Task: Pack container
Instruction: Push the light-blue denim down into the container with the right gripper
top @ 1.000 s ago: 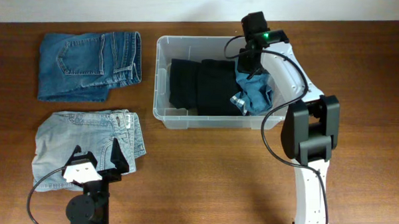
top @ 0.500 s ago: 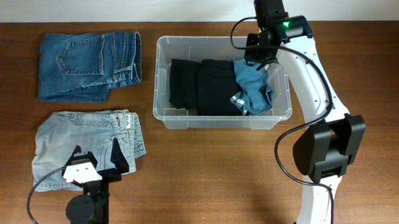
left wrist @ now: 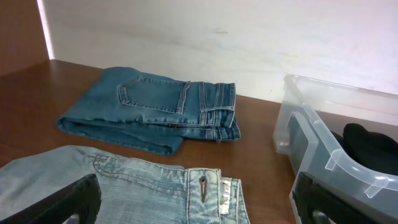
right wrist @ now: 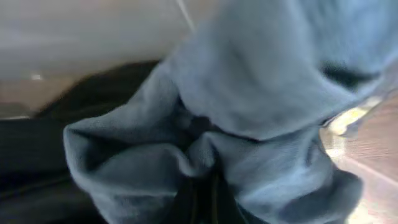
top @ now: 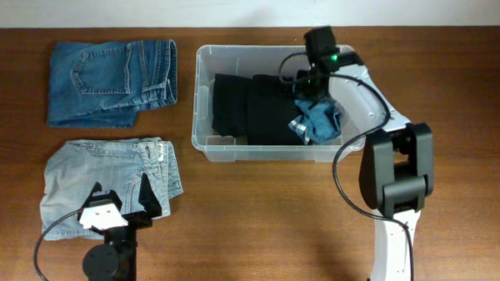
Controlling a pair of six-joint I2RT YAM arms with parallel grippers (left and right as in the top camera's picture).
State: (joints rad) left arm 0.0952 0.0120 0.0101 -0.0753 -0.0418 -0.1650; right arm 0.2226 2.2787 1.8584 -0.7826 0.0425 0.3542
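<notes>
The container (top: 203,105), a clear plastic bin, stands at the table's back middle. It holds a folded black garment (top: 251,107) and a crumpled blue denim garment (top: 321,122) at its right end. My right gripper (top: 313,83) is inside the bin's right end, shut on the blue garment (right wrist: 267,81); its fingers (right wrist: 202,199) pinch a fold of the cloth, with the black garment (right wrist: 37,162) beside it. My left gripper (top: 118,204) is open and empty, well above folded light-blue jeans (top: 74,172). The left wrist view shows its open fingers (left wrist: 199,208) over those jeans (left wrist: 124,186), with the container (left wrist: 311,130) to the right.
Folded darker blue jeans (top: 110,81) lie at the back left, also seen in the left wrist view (left wrist: 155,106). The right arm's base (top: 392,246) stands in front of the bin, to the right. A pale wall runs along the table's far edge.
My right gripper rose toward the bin's back right corner, then came back down and left into the bin. The blue garment now lies more bunched at the right end. The left arm has not moved.
</notes>
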